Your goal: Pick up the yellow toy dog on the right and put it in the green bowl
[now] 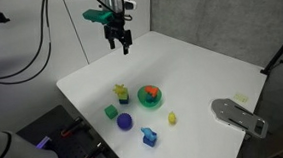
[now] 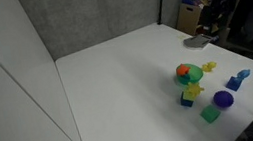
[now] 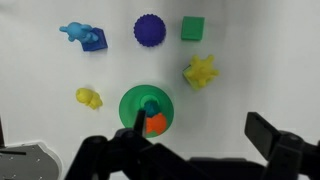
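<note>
The yellow toy dog (image 3: pixel 88 98) is a tiny pale-yellow figure lying on the white table just beside the green bowl (image 3: pixel 128 105). It shows in both exterior views (image 1: pixel 171 117) (image 2: pixel 209 66). The green bowl (image 1: pixel 146 101) (image 2: pixel 195 72) holds an orange piece and a small teal piece. My gripper (image 3: pixel 200 125) is open and empty. It hangs high above the toys. In the wrist view its left finger overlaps the bowl and the dog lies left of it.
Near the bowl are a larger spiky yellow toy (image 3: pixel 200 72), a purple ball (image 3: pixel 149 30), a green cube (image 3: pixel 193 28) and a blue toy (image 3: pixel 85 37). A flat grey object (image 1: pixel 239 115) lies at the table's edge.
</note>
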{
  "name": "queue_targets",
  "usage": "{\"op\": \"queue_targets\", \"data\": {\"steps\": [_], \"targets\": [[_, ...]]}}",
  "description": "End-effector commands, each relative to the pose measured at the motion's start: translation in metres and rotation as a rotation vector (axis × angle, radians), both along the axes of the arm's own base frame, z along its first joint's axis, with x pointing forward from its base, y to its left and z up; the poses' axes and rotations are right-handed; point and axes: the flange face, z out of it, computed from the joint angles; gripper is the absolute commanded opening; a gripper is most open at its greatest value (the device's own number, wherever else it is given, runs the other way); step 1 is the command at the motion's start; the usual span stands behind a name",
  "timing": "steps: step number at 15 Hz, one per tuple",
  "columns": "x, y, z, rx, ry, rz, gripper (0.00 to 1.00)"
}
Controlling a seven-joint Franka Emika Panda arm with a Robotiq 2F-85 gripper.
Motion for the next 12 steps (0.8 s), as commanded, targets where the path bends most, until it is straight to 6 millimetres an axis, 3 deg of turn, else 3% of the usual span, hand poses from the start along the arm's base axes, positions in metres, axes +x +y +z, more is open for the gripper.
{"op": "queue_targets", "data": {"steps": [1,6,12], "targets": [[0.039,-0.030,-0.026,0.035,-0.003,-0.091,1.00],[0.072,-0.091,-0.073,0.106,-0.008,-0.241,1.00],[0.094,-0.164,-0.133,0.091,-0.015,-0.442,1.00]]}}
